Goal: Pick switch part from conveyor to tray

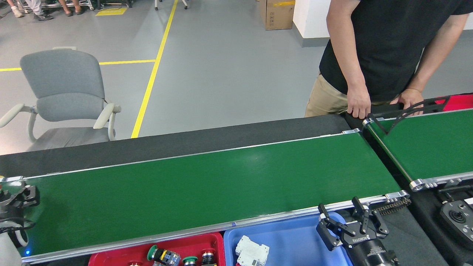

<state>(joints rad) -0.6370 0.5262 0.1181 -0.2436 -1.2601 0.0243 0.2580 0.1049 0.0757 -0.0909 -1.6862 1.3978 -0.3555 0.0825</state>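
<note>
The conveyor (207, 184) is a long glossy green belt with silver rails running across the head view, and no switch part shows on its visible stretch. My left gripper (19, 196) hangs over the belt's far left end, cut off by the frame edge, so its jaws are unclear. My right gripper (339, 214) stands open and empty at the belt's near right corner, above the rim of a blue tray (295, 240). A red tray (210, 239) beside it holds several push-button switches (162, 255).
A white breaker (252, 251) lies in the blue tray. A second green belt (428, 147) meets the conveyor at the right. A person (384, 48) stands behind it, hands on the belt frame. A grey chair (63, 99) stands beyond the table. A black controller (458, 218) lies at right.
</note>
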